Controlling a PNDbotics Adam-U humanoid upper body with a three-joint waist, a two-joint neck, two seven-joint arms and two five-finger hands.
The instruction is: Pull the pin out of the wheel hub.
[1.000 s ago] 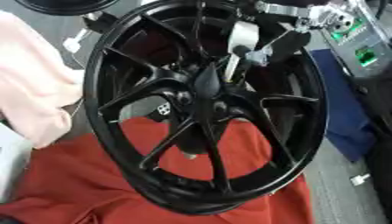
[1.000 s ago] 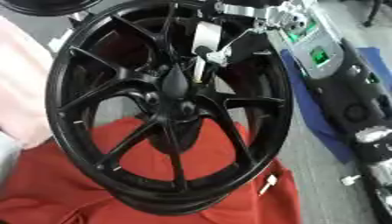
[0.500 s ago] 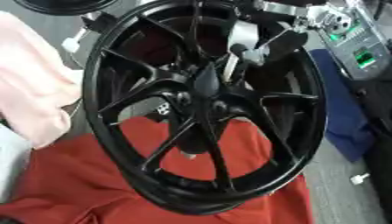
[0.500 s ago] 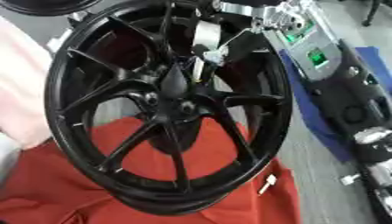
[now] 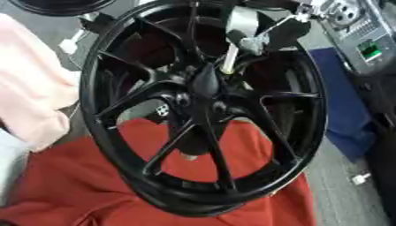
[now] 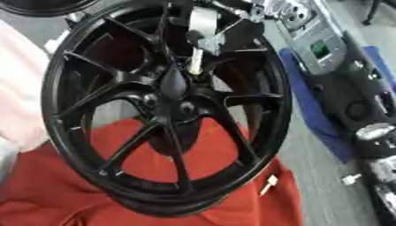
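Reaching in from the upper right, the robot's right hand (image 5: 267,33) hangs over the upper half of the wheel (image 5: 203,110), its black fingers and silver parts set against the dark spokes. Its fingers curl down onto the top of the pin (image 5: 230,59), a slim pale rod, and pinch it there. The pin stands nearly upright, tilted a little, and its lower end sits at the top of the hub (image 5: 203,99), just above the pointed centre cap; whether that end is in its hole or only just above it cannot be told. The left hand shows in neither view.

The wheel is glossy black with thin paired spokes and stands tilted, its lower rim resting on a red cloth (image 5: 93,185) that covers the near part of the floor. Round bolt holes show around the hub. A soft pink cloth (image 5: 31,101) lies just beside the wheel on the left. On the right, a blue mat (image 6: 309,101) lies on the grey floor, and above it is the robot's grey right forearm with a small green light (image 6: 318,48). Further right, the arm's dark parts with silver fittings (image 6: 371,132) show in the right eye view. A small white piece (image 6: 268,184) lies at the red cloth's right edge, near the wheel's lower rim.
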